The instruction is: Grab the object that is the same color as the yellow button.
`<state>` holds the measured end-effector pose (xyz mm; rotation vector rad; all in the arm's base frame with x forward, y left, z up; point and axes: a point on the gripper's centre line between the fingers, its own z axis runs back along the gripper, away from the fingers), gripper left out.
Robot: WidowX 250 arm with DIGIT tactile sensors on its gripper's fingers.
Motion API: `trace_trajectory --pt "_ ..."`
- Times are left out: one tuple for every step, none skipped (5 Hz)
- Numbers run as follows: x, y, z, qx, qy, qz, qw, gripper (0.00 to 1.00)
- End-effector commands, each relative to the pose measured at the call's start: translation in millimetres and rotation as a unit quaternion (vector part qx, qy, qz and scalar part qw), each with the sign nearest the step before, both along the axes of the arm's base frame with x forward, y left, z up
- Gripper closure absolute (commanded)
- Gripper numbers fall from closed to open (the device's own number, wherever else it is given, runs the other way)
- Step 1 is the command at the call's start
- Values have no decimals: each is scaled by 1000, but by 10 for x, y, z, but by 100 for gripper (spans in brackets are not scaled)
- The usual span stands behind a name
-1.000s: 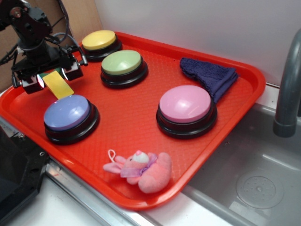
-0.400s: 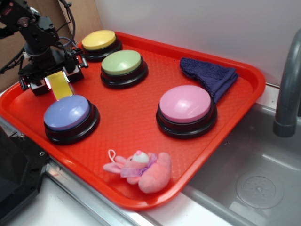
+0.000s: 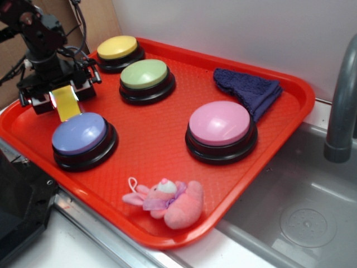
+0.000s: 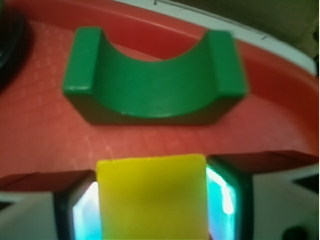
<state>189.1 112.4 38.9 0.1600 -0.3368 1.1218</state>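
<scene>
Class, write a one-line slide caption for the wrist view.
Gripper shut on a flat yellow rectangular slab, with a green arch-shaped block lying apart on the red tray.

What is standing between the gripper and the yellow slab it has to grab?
Nothing visible. The yellow slab already sits between the fingers of the gripper, with a pad close on each side. The green arch block lies apart, beyond it on the red tray.

The arm is built from chunky black blocks, with a small round red mark seen near the top joint. Thin black cables are looped off its side. The gripper is made of black outer pieces, with white finger parts and glossy, teal-lit inner pads.
</scene>
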Motion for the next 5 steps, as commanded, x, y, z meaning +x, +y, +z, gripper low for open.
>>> trace_trajectory --pt "43 -266 972 -58 -21 -157 986 100" --pt "61 -562 1333 -96 -20 -268 958 100" --pt "139 -784 1591 -125 -14 -350 928 100" --pt "235 -1005 1746 -125 -10 -402 907 100" --pt "302 -1095 1695 -118 19 -449 885 100"
